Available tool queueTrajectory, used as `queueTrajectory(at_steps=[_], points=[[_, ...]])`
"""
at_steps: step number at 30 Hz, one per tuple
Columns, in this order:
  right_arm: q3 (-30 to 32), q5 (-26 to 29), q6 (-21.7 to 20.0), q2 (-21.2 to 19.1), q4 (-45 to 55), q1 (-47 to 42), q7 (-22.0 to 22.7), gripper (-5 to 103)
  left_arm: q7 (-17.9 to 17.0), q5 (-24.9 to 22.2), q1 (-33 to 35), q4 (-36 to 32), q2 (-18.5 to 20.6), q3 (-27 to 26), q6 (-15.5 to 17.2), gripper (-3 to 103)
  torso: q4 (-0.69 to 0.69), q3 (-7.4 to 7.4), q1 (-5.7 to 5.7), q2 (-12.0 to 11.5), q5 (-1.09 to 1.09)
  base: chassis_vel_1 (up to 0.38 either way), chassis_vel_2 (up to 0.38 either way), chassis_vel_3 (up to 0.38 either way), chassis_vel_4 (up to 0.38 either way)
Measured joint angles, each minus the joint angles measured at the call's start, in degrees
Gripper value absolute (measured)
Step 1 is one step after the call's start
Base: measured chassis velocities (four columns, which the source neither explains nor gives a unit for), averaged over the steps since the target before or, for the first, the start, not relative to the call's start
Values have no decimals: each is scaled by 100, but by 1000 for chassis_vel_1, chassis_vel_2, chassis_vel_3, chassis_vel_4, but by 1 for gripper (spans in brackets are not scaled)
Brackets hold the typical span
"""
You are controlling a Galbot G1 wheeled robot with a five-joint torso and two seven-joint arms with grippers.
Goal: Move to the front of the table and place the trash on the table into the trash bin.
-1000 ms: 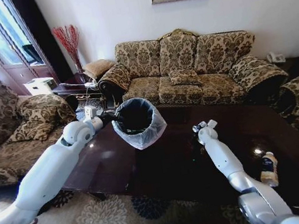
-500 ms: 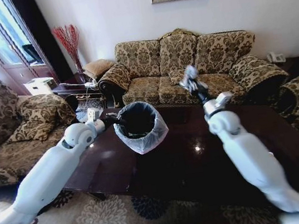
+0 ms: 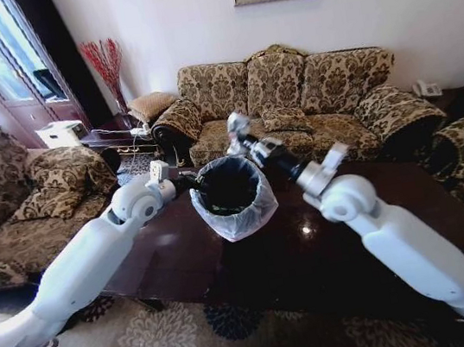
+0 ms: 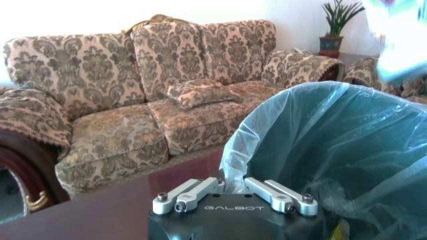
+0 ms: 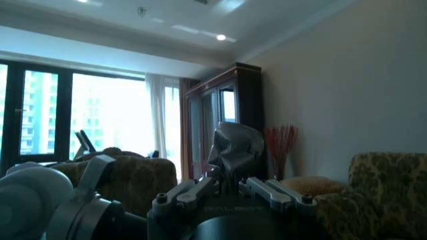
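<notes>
Two arms, head view: I have my left gripper (image 3: 182,178) clamped on the rim of the trash bin (image 3: 232,194), which stands on the table (image 3: 313,249); my right gripper (image 3: 238,129) hangs just above the bin's far edge, fingers closed on a crumpled silvery wrapper (image 3: 236,124).

Left wrist view: fingers (image 4: 193,192) pinch the whitish liner (image 4: 320,150) at the rim. Thin film, soft and slippery by my reckoning, so the hold belongs on the stiff black rim beneath it.

Right wrist view: the silvery wrapper sticks up between the finger pads (image 5: 263,192), its skin crumpled.

Handling, my judgement: light, easily crushed, slick foil-like surface; best gripped low on the body with mild pressure, as now.

Wrapper's place: over the bin's mouth, not yet inside.
</notes>
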Motion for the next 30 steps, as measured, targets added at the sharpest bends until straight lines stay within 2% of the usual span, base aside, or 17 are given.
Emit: queueTrajectory(at_steps=[2, 5, 7, 9, 10, 13, 14, 15, 17, 19, 20, 21, 22, 24, 26, 27, 30], points=[[-27, -213, -31, -36, -8, -46, -77, 9, 0, -1, 53, -11, 21, -37, 0, 2, 0, 0, 0, 0, 1, 0, 0, 0, 0], [-106, -758, -52, -109, -43, -198, -135, 25, 0, -1, 141, -31, 51, -107, 1, 2, -1, 0, 0, 0, 2, 0, 0, 0, 0], [-121, -822, -56, -119, -29, -240, -114, 25, 0, -1, 149, -34, 56, -116, 0, 2, -2, 0, 0, 0, 3, 0, 0, 0, 0], [-121, -848, -63, -129, 32, -300, -55, 37, -1, -1, 154, -34, 59, -122, -4, 2, -2, 0, 0, 0, 2, 0, 0, 0, 0], [-121, -848, -63, -129, 32, -300, -55, 37, -1, -1, 154, -34, 59, -122, -4, 2, -2, 0, 0, 0, 2, 0, 0, 0, 0], [-34, -831, -58, -199, 124, -344, -16, 52, -24, -9, 154, -59, 43, -122, -8, 2, 0, 0, 0, 0, 1, 0, 0, 0, 0], [-34, -831, -58, -199, 124, -344, -16, 52, -24, -9, 154, -59, 43, -122, -8, 2, 0, 0, 0, 0, 1, 0, 0, 0, 0], [42, -788, -51, -201, 168, -372, 64, 58, -34, -16, 157, -82, 41, -122, -8, 2, 0, 0, 0, 0, 1, 0, 0, 0, 0], [329, -537, -47, -197, 353, -479, 481, 69, -61, -37, 207, -152, 53, -140, -8, 2, -2, 0, 0, 0, 2, 0, 0, 0, 0], [484, -433, -45, -203, 448, -561, 751, 74, -72, -40, 250, -190, 67, -166, -9, 2, -1, 0, 0, 0, 1, 0, 0, 0, 0], [655, -368, -41, -229, 567, -707, 1180, 74, -85, -40, 342, -244, 92, -237, -11, 2, -2, 0, 0, 0, 1, 0, 0, 0, 0], [855, -341, -41, -247, 682, -905, 1584, 80, -86, -40, 417, -288, 114, -304, -13, 2, 0, 0, 0, 0, 2, 0, 0, 0, 0], [855, -341, -41, -247, 682, -905, 1584, 80, -86, -40, 417, -288, 114, -304, -13, 2, 0, 0, 0, 0, 2, 0, 0, 0, 0], [1384, -383, -94, -247, 887, -1565, 2418, 91, -87, -34, 692, -461, 245, -568, -19, 2, -2, -1, 0, 0, 0, 0, 0, 0, 0], [1961, -464, -240, -181, 1062, -2249, 3083, 99, -129, -14, 952, -627, 378, -785, -54, 2, 0, 0, -1, 0, 11, 0, 0, 0, 0], [1961, -464, -240, -181, 1062, -2249, 3083, 99, -129, -14, 952, -627, 378, -785, -54, 2, 0, 0, -1, 0, 11, 0, 0, 0, 0], [3433, -183, -590, -97, 1361, -3557, 3353, 100, -155, 14, 1192, -807, 423, -893, -85, 2, 0, -1, -1, 0, 1, 0, 0, 0, 0]])
